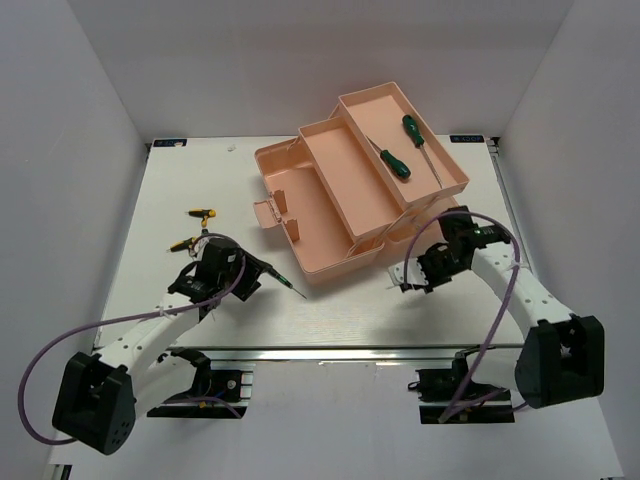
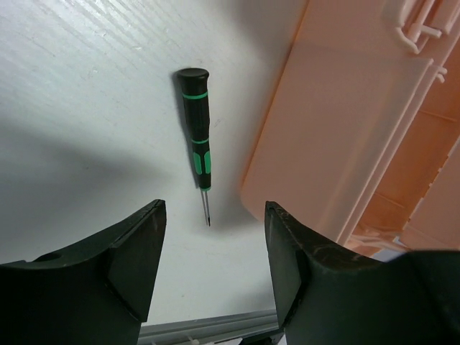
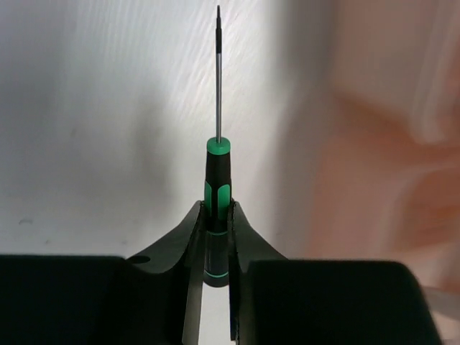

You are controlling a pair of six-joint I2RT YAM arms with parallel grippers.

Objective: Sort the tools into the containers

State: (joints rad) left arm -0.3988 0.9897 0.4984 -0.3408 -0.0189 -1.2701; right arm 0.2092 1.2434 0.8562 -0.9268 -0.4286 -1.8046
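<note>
Slim screwdrivers are pictured around a large salmon-pink plastic toolbox (image 1: 320, 215), which is shown opened on the white table (image 1: 330, 310) with its trays folded out toward 1 o'clock in the top view.

A dark green screwdriver with bright green bands (image 3: 218, 172) is clamped by its handle between the closed fingers of the right gripper (image 3: 217, 215). Its thin metal shaft is pointed to 12 o'clock in the right wrist view, and the pink toolbox wall is seen blurred at 3 o'clock.

A second green-banded screwdriver (image 2: 198, 129) is seen lying flat on the table just beside the toolbox's outer wall, at about 7 o'clock of the box in the top view. The left gripper (image 2: 214, 215) is held close to it, jaws spread wide with nothing between them.

In the topmost tray (image 1: 375, 112), a short green-handled screwdriver (image 1: 411, 130) and a long-shafted green-handled screwdriver (image 1: 390, 160) are laid side by side.

At 9 o'clock of the toolbox, well apart from it, a yellow-orange screwdriver (image 1: 203, 213) and another yellow-handled screwdriver (image 1: 185, 243) are seen on the table.
</note>
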